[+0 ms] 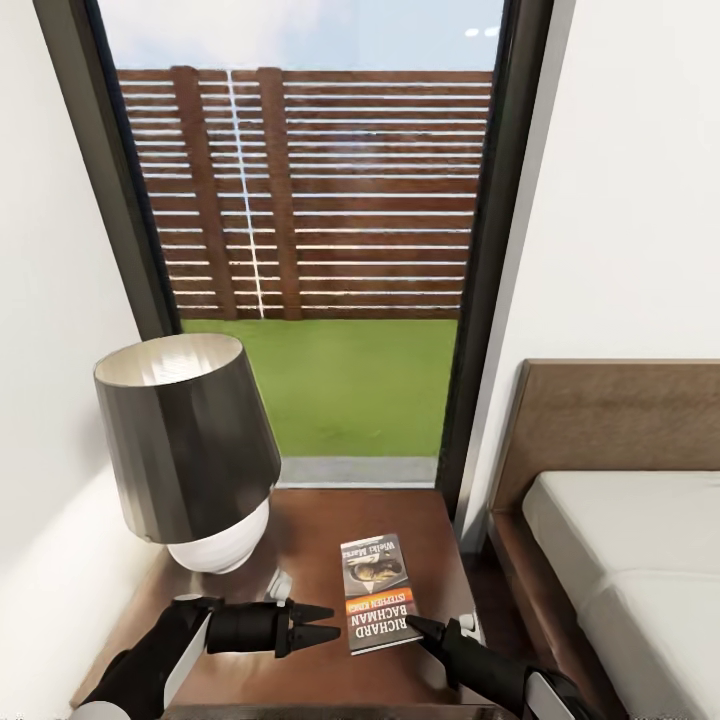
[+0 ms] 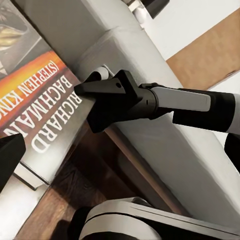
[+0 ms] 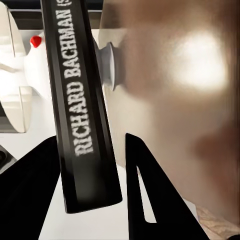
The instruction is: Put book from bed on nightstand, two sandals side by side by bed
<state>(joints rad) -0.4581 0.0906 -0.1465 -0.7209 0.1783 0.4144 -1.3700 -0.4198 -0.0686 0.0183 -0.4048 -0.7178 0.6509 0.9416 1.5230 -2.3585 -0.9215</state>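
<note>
Already the book [image 1: 380, 592] lies flat on the glossy top of the nightstand [image 1: 310, 670], cover up, just beside the lamp [image 1: 188, 452] and clear of the bed [image 1: 620, 560] to its right. It seems set there so that the first half of the task can count as done: it rests wholly on the wood, with no edge hanging over.

The right gripper [image 1: 425, 628] sits at the book's near right corner. In the right wrist view the spine runs between the two dark fingers [image 3: 145, 200] with a gap on either side, so the jaws look parted around the book rather than pinching it, most likely a release. The book probably needs only to be left where it is.

The left gripper [image 1: 322, 622] hovers over the tabletop just left of the book, its two tips wide apart and gripping nothing. It appears held close by in case the book needs steadying.

The sandals remain to be dealt with.
</note>
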